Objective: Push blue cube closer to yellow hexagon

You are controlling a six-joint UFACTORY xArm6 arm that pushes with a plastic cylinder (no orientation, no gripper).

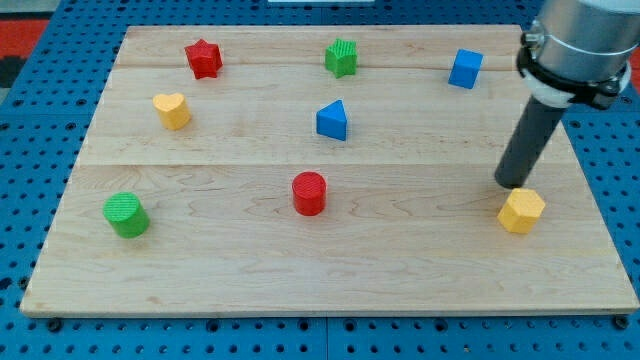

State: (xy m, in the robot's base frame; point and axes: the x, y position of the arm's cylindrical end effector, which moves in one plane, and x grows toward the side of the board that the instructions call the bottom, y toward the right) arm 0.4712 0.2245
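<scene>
The bench (250, 270) is seen as a pale wooden board laid over a blue pegboard (30, 150). The red cylinder (309, 193), near the middle of the board, is taken as the landmark for every place below.

The blue cube (465, 69) is found far toward the view's right of the red cylinder and well toward the view's top, near the board's upper edge. The yellow hexagon (521, 211) is placed far to the view's right of the red cylinder, slightly lower than it, close to the board's right edge. The cube and the hexagon are well apart.

No gripper is carried by the arm, so no open or closed state can be told; only a straight dark rod is shown. My tip (517, 186) is set down far to the view's right of the red cylinder, at about its level, just above the yellow hexagon and touching it or nearly so; which cannot be told. The blue cube is well clear of my tip.

A blue triangle (333, 121) is seen just above the red cylinder. A green star (341, 57) is placed higher still. A red star (203, 58) and a yellow heart (172, 110) are found to the upper left, and a green cylinder (126, 215) to the far left, slightly lower.
</scene>
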